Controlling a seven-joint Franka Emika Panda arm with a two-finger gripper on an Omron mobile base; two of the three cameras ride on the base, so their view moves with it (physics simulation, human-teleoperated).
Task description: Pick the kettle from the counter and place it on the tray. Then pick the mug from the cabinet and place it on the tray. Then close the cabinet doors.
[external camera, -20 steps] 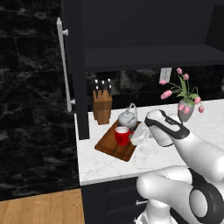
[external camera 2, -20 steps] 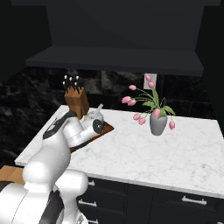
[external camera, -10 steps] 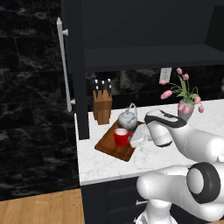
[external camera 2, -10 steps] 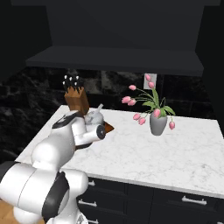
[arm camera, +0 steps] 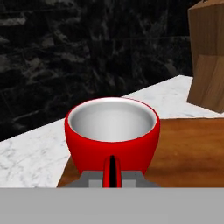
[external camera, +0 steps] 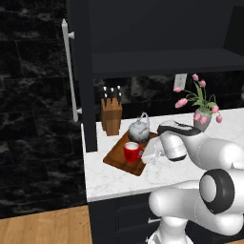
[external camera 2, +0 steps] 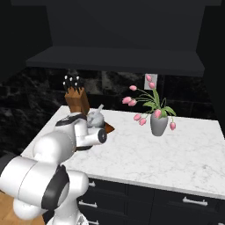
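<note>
Mug-placing stage, judged from the layout. The mug point(external camera: 132, 152) stands upright on the tray point(external camera: 119, 159), at about 7 o'clock from the kettle point(external camera: 139, 131) in the left base view, near it but apart. The tray lies on the counter point(external camera: 114, 178), with the knife block point(external camera: 111, 116) at its 11 o'clock.

The gripper point(external camera: 151, 155) sits just at the mug's 3 o'clock side. In the hand view the mug's point(arm camera: 112, 131) handle runs straight down at 6 o'clock between two grey finger pads point(arm camera: 89, 178), which stand close on either side of it; the jaws are nearly closed and appear to clamp the handle, though contact cannot be confirmed.

Handling, as a judgement: the mug looks rigid, light and glazed, so likely slick and chip-prone if knocked against the kettle. The handle gives a narrow, secure hold but lets the body swing; the alternative hold is across the rim wall. An empty mug needs only light pinch force.

The cabinet door point(external camera: 81, 71) stands open, its bar handle point(external camera: 68, 71) at 10 o'clock from the tray; that stiff bar is the evident place to push.
</note>
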